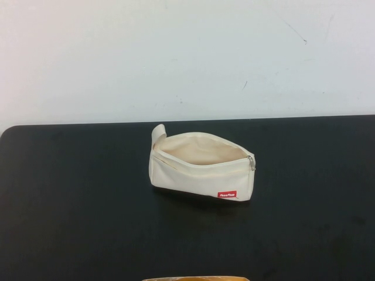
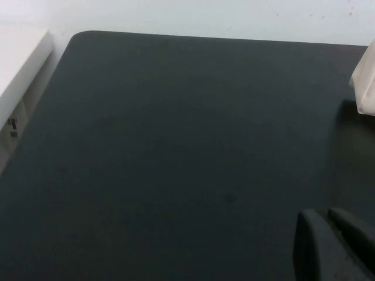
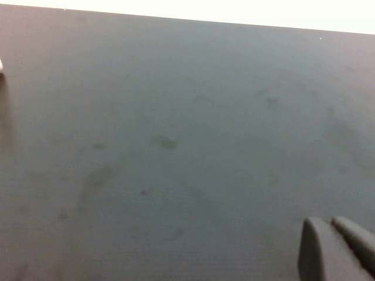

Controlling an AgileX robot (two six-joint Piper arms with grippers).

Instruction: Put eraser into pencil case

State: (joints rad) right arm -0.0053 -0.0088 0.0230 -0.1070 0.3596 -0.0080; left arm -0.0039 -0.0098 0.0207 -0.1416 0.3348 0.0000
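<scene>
The pencil case [image 1: 199, 170], a cream-white pouch with a small red label [image 1: 227, 194], lies in the middle of the black table [image 1: 70, 199]. Its zip is open and the mouth gapes upward. The metal zipper pull [image 1: 251, 163] is at its right end and the fabric tab [image 1: 158, 134] at its left end. The eraser is not in view. Neither arm shows in the high view. My left gripper [image 2: 325, 213] is shut and empty over bare table, with an edge of the pencil case [image 2: 366, 82] beyond it. My right gripper [image 3: 328, 221] is shut and empty over bare table.
A white wall [image 1: 187, 52] stands behind the table's far edge. A white shelf or ledge [image 2: 20, 64] sits beyond the table's left edge in the left wrist view. A tan strip [image 1: 196, 278] shows at the bottom of the high view.
</scene>
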